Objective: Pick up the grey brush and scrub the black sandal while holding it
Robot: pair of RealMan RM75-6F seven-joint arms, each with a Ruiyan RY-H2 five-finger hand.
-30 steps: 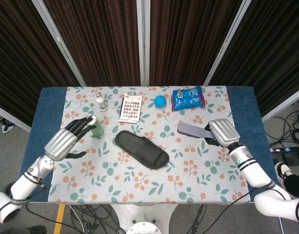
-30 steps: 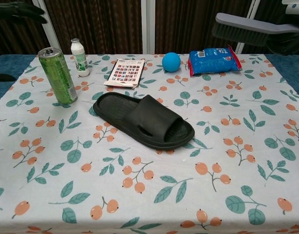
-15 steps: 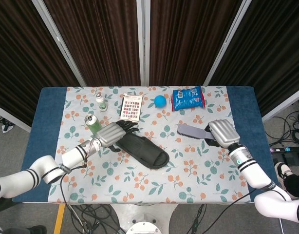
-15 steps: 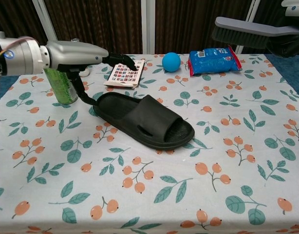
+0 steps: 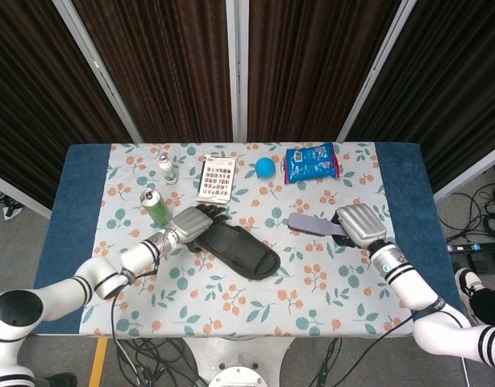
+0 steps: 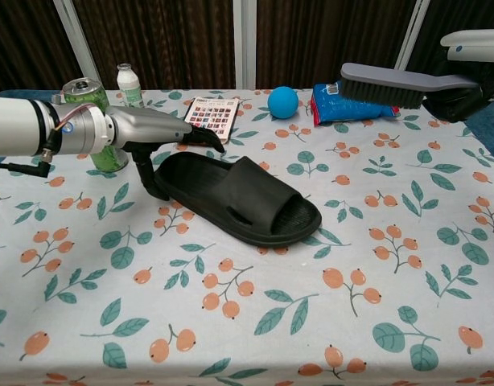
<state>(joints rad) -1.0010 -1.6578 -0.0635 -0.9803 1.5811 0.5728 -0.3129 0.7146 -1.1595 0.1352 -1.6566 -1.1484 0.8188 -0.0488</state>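
Already the right hand point(image 5: 360, 224) grips the grey brush point(image 6: 396, 84) aloft, while the left hand point(image 6: 142, 129), fingers spread, reaches over the black sandal's point(image 6: 245, 198) heel without clasping it, so scrubbing remains.

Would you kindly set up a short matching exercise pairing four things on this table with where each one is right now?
Things:
1. grey brush
2. black sandal
3. blue ball
4. green can

Places:
A. beside the snack bag
B. held in the right hand
C. under the left hand
D. near the small white bottle

Pairs: 1-B, 2-C, 3-A, 4-D
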